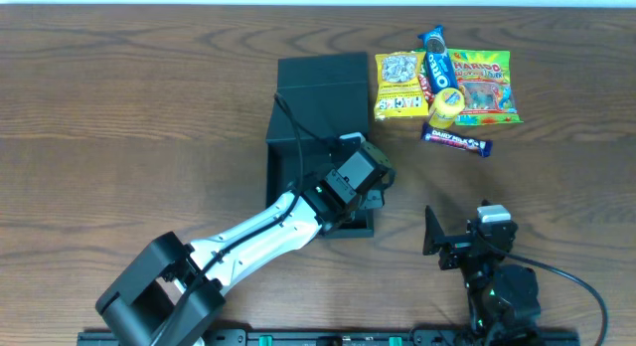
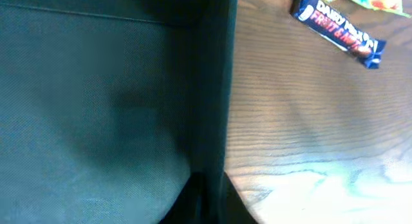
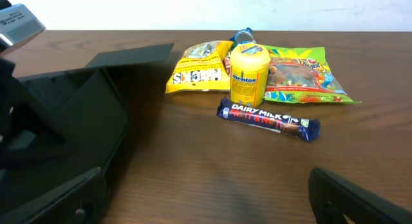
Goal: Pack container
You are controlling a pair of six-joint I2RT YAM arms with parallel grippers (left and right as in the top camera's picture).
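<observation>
Overhead, the left arm reaches in from the lower left, its left gripper [image 1: 360, 192] at the right wall of the dark box [image 1: 308, 137]. The box sits mid-table [image 1: 119, 107] with its lid [image 1: 323, 80] folded back. Whether those jaws pinch the wall or stand a little apart I cannot tell, as the left wrist view shows mostly the box and the tabletop with the chocolate bar. To the right, the right gripper [image 1: 459, 232] sits near the front edge, spread wide with nothing between its fingers. Farther back and right, well apart from it, lie the snacks: a yellow packet [image 1: 399, 85], cookie roll [image 1: 434, 58], yellow tub [image 1: 447, 105], gummy bag [image 1: 487, 86], and nearest, a chocolate bar [image 1: 456, 140].

The box looks empty where it shows, so packing seems not yet begun. To do it well, the left arm should steady the wall without blocking the opening. The right gripper should take the chocolate bar across its narrow width, lift it over the wall and lower it inside.
</observation>
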